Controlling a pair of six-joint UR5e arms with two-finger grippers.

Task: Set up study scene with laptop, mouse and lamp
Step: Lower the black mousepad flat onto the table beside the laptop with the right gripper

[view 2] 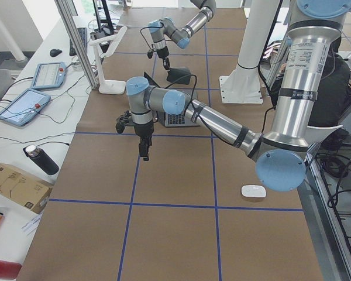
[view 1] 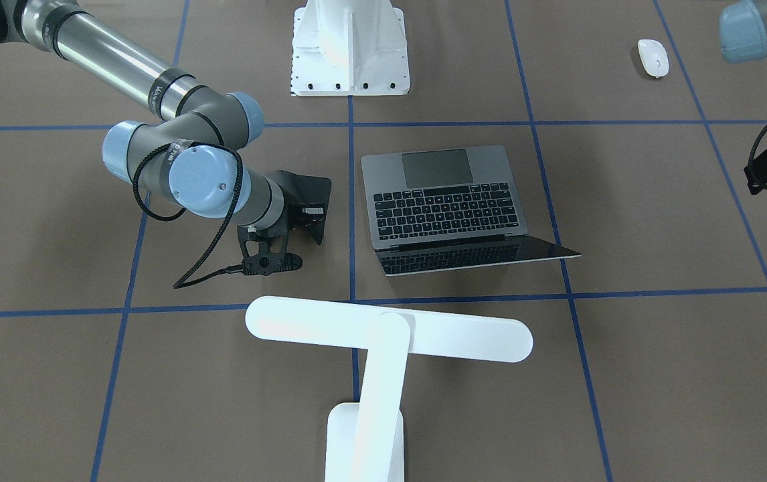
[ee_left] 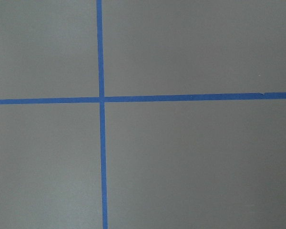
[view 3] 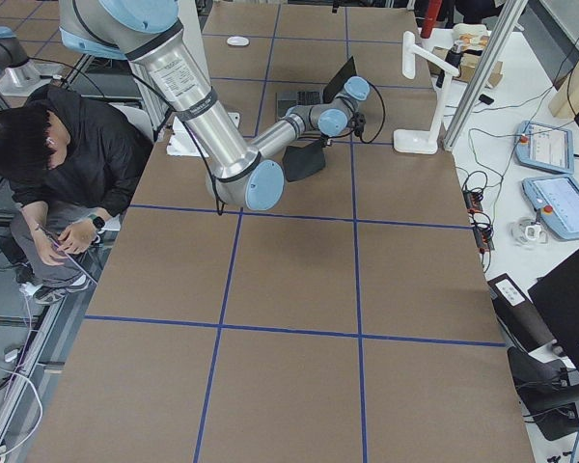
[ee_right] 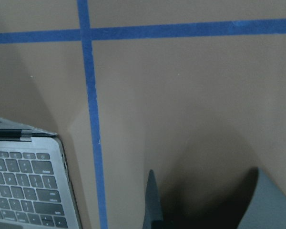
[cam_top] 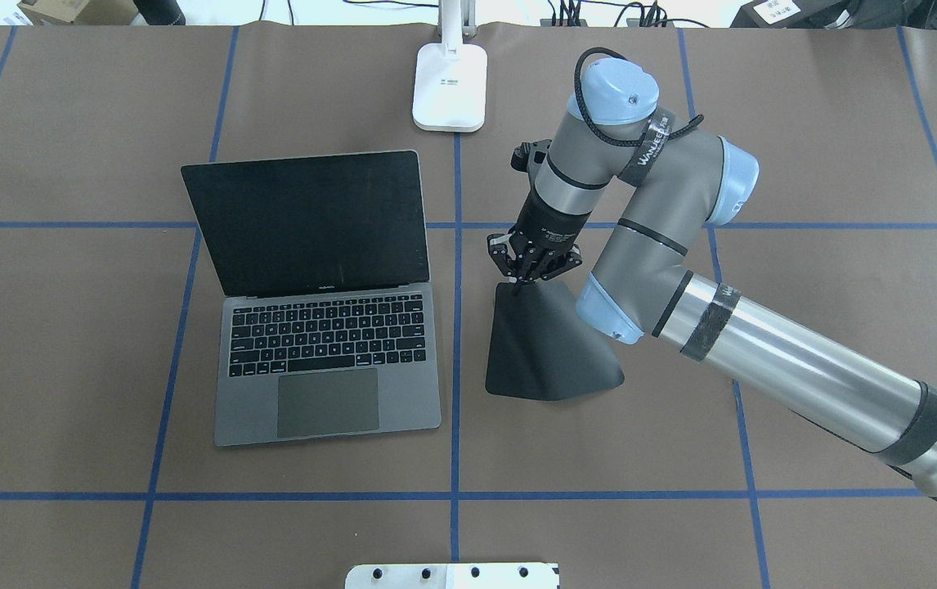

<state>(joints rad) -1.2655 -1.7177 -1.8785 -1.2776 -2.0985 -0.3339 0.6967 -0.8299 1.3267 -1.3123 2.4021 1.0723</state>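
Note:
The open grey laptop [cam_top: 329,360] sits left of centre in the overhead view, and also shows in the front view [view 1: 447,201]. My right gripper [cam_top: 517,282] is shut on a corner of a flat black mat [cam_top: 546,343], just right of the laptop. It holds that corner raised while the mat's opposite edge rests on the table. The white lamp [view 1: 387,335] stands beyond the laptop, with its base [cam_top: 450,86] at the table's back edge. The white mouse [view 1: 653,57] lies near the robot's side on its left. My left gripper [view 2: 144,153] hovers over bare table; I cannot tell whether it is open.
The white robot pedestal [view 1: 350,47] stands at the table's near-robot edge. Blue tape lines grid the brown table [cam_top: 804,123]. A person [view 3: 68,174] crouches beside the table. Tablets [view 2: 23,105] and a bottle [view 2: 41,159] lie off the table's far side.

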